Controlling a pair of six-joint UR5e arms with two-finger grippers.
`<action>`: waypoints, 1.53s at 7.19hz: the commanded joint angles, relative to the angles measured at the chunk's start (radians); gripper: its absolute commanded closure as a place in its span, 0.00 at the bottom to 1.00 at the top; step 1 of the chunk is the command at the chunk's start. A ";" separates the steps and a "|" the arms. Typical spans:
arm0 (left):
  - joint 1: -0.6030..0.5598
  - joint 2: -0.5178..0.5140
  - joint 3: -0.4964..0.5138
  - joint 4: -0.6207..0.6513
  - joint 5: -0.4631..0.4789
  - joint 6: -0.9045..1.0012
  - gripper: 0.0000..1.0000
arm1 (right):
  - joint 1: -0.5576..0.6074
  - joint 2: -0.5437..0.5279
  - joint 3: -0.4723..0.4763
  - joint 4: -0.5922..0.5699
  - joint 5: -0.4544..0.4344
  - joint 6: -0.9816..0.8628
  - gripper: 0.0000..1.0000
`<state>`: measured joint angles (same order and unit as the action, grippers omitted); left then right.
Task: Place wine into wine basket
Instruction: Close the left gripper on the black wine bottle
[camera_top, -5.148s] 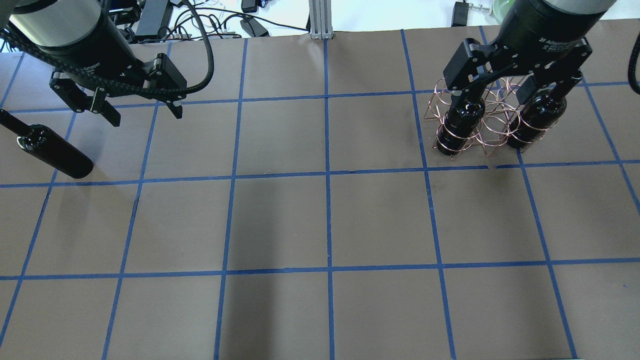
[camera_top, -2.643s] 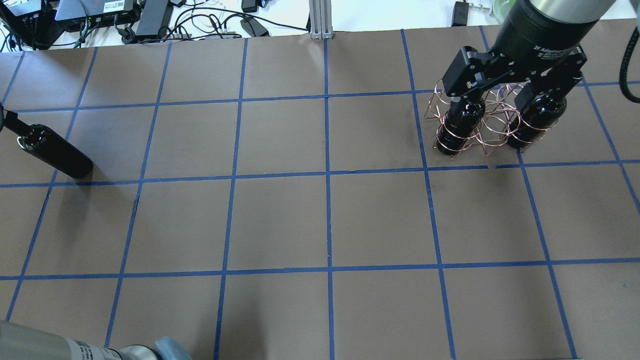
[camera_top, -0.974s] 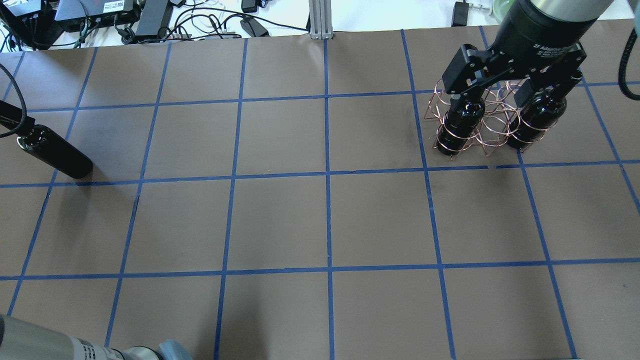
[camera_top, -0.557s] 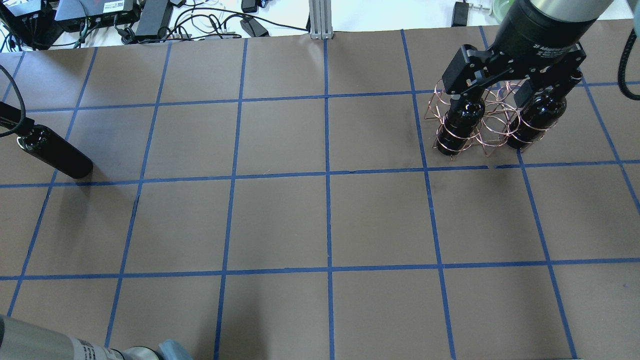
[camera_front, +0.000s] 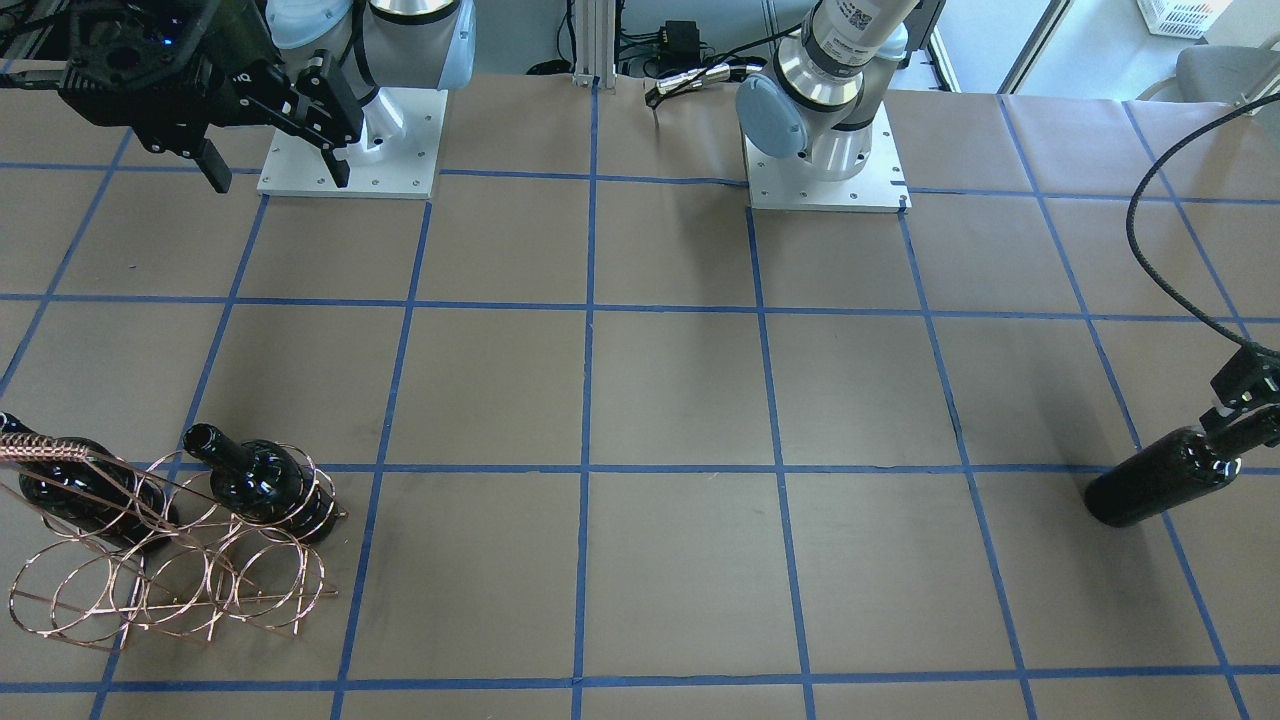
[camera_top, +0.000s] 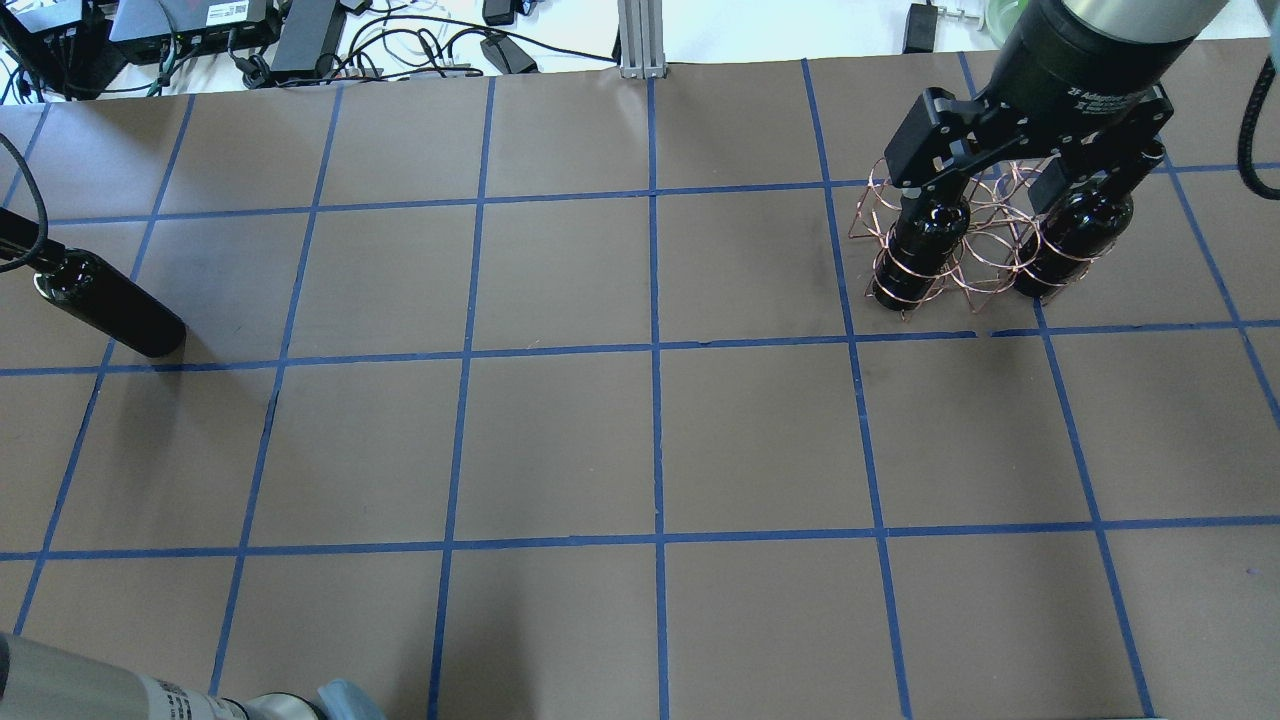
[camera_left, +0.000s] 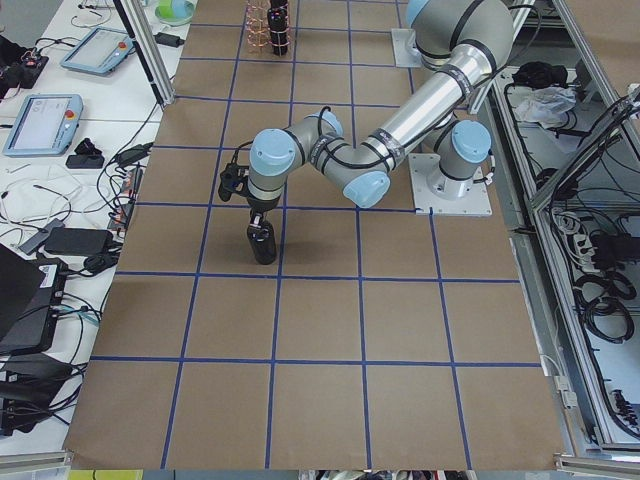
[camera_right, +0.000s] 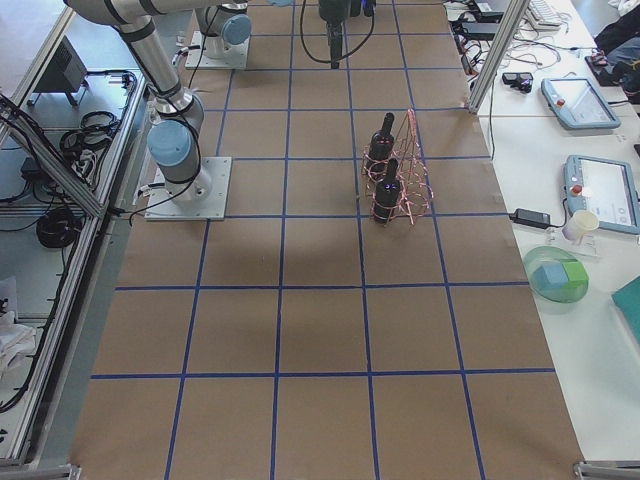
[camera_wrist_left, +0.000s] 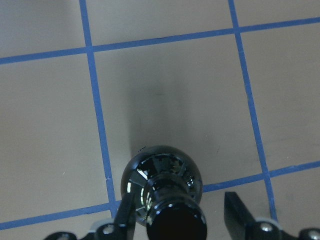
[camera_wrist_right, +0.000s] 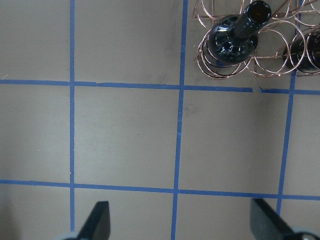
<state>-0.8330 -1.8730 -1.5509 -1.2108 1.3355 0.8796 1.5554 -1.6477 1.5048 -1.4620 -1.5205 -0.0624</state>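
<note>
One near-black wine bottle (camera_top: 110, 310) stands upright on the table's left side; it also shows in the front view (camera_front: 1150, 490). My left gripper (camera_wrist_left: 182, 220) is closing, its fingers (camera_wrist_left: 237, 210) straddling the bottle's neck (camera_wrist_left: 175, 220) from above. The copper wire wine basket (camera_top: 985, 245) stands at the far right with a bottle (camera_top: 920, 250) at one end and another bottle (camera_top: 1075, 240) at the other; its middle loops hold nothing. My right gripper (camera_top: 1020, 180) hangs open and empty high above the table, on my side of the basket (camera_wrist_right: 270, 65).
Brown paper with a blue tape grid covers the table (camera_top: 650, 440). Cables and power bricks (camera_top: 300, 40) lie beyond the far edge. The arm bases (camera_front: 820, 150) sit at the robot's side. My left arm's elbow (camera_top: 120, 690) shows at the near left corner.
Since five seconds ago my left gripper has gone from above the table down over the lone bottle's neck. Now my left gripper is closing on the neck. The right arm holds still.
</note>
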 joint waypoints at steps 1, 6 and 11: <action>0.000 0.001 0.002 -0.001 0.002 0.001 0.32 | 0.000 -0.001 0.000 0.002 0.000 0.001 0.00; 0.002 -0.003 0.002 0.000 0.001 0.002 0.52 | 0.000 0.002 0.000 -0.003 0.011 0.004 0.00; 0.002 -0.008 0.002 0.008 -0.001 0.001 0.66 | 0.000 0.003 0.000 0.000 0.010 0.015 0.00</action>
<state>-0.8314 -1.8799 -1.5491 -1.2063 1.3350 0.8817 1.5555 -1.6446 1.5048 -1.4647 -1.5104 -0.0489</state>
